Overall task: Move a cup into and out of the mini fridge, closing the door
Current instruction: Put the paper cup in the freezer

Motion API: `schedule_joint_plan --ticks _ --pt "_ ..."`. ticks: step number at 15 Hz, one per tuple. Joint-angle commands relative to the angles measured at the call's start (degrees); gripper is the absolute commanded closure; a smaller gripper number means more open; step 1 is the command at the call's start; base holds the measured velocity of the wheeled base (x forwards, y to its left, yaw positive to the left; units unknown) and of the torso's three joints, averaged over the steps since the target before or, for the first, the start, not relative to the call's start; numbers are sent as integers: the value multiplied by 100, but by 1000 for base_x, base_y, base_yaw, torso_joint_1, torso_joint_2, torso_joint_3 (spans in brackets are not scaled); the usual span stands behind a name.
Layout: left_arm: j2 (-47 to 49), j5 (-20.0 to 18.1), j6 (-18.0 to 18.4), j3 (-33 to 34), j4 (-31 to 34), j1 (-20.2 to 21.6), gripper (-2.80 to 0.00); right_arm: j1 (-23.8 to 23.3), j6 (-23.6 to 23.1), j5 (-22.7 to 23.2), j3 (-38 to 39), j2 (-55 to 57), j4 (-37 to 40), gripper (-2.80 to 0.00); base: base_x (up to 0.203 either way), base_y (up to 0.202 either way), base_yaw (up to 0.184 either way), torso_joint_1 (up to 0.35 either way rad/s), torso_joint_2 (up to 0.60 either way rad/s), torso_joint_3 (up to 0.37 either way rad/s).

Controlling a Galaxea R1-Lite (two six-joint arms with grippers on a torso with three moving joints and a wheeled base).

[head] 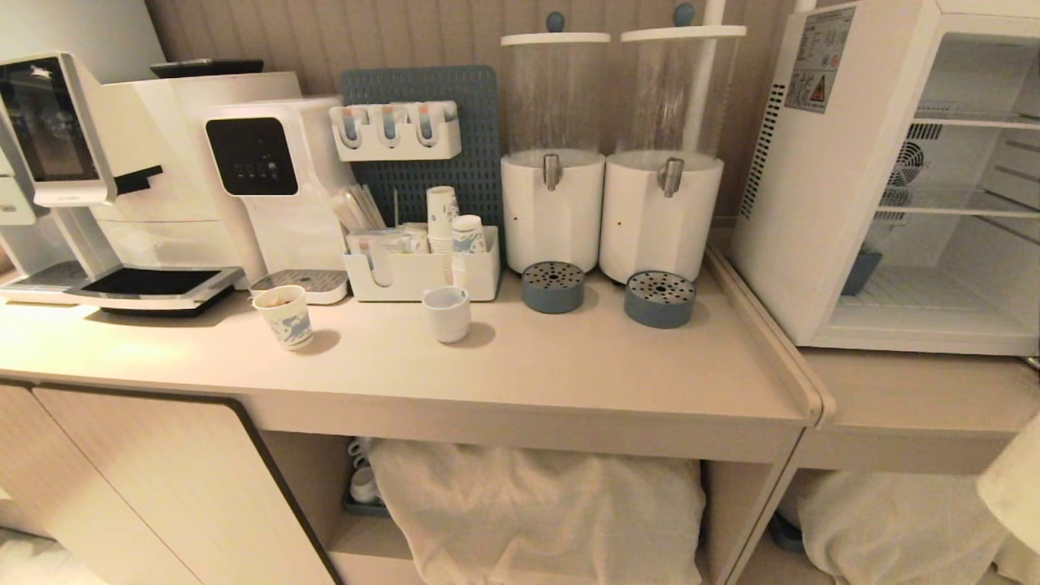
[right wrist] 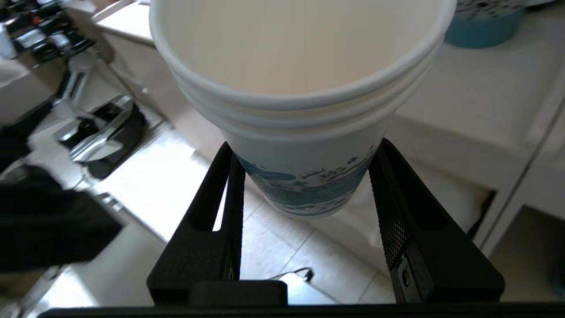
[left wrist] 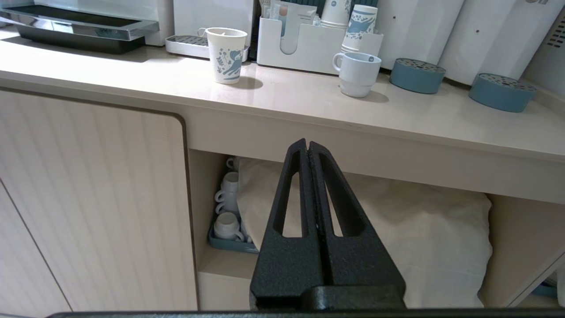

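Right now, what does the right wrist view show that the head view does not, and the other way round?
Only the right wrist view shows the right gripper clamped on the cup, which looks like several nested cups, held above a tiled floor.

Only the head view shows the mini fridge, standing open with wire shelves, two drink dispensers and a coffee machine.

Both show the pale counter and a blue drip tray.
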Motion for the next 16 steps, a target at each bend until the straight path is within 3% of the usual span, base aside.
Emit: schedule_joint_plan --ticks 1,5,7,9,13,14,15,16 --pt "-19 -1 -3 229 -6 2 0 378 -2 28 -229 -515 485 0 0 0 0 0 0 0" --pt "-19 -2 -10 229 -6 2 0 842 205 -42 -424 -1097 884 0 0 0 0 0 0 0" --pt "-19 -9 -10 229 -6 -6 0 1588 315 -61 -568 -1537 1268 0 0 0 0 0 0 0" --pt "-19 0 -36 229 -6 -3 0 2163 435 -405 -823 -1868 1898 0 0 0 0 0 0 0" --pt "-19 0 -45 229 -6 2 0 1904 535 -2098 -420 -3311 1755 0 0 0 0 0 0 0" --pt "-19 0 -45 229 -6 -1 0 1877 586 -2823 -321 -3517 1699 0 0 0 0 0 0 0" --pt "-19 0 -45 229 -6 2 0 1859 686 -3855 -156 -3552 1472 0 0 0 0 0 0 0" --pt "-19 0 -45 229 -6 2 0 1847 752 -4551 218 -3538 933 0 0 0 0 0 0 0"
